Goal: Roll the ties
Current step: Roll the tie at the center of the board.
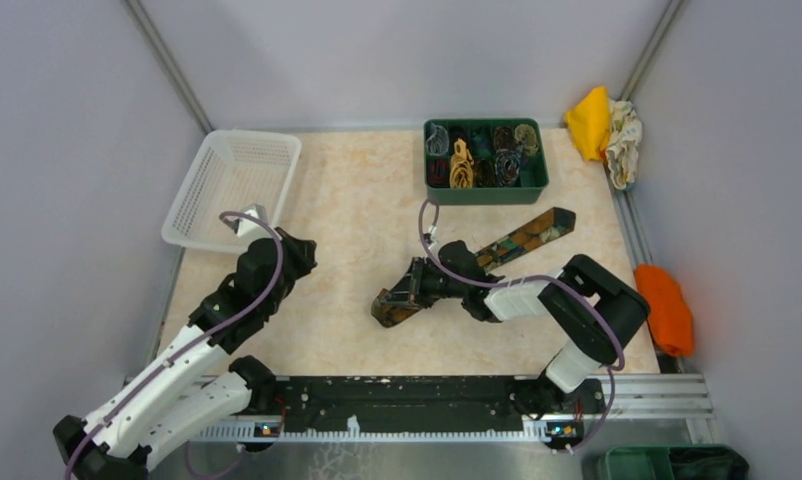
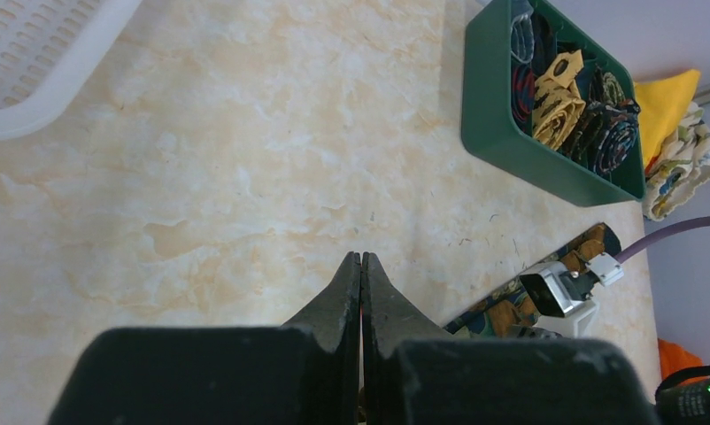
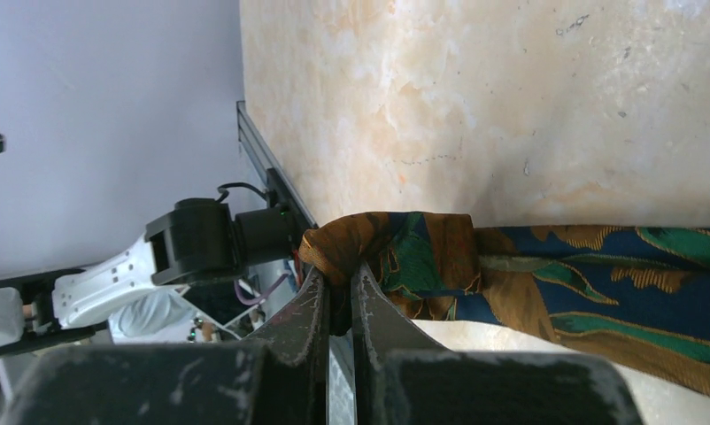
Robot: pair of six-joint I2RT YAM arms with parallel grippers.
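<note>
1. Plain grey walls point(image 1: 67, 150) box in a beige marbled counter point(image 1: 347, 220), which is matte and lightly scuffed.
2. The right arm point(image 1: 522, 298) reaches leftward over the counter's middle. The left arm point(image 1: 247, 290) hangs near the white basket point(image 1: 232, 180). The left jaws are pressed together on nothing above bare counter, still moving, clear of the work.
3. The green bin point(image 1: 485, 194) at the far edge holds rolled ties point(image 1: 482, 155), packed side by side, likely as finished pieces.
4. The dark brown tie point(image 1: 525, 233) lies diagonally on the counter in front of the bin, flat at its far end.
5. Its near end is doubled into a small first curl point(image 3: 396, 252). The right jaws are clenched on that fold, probably pinching it so that turning it winds the remaining length around it. The rolling looks barely begun.
</note>
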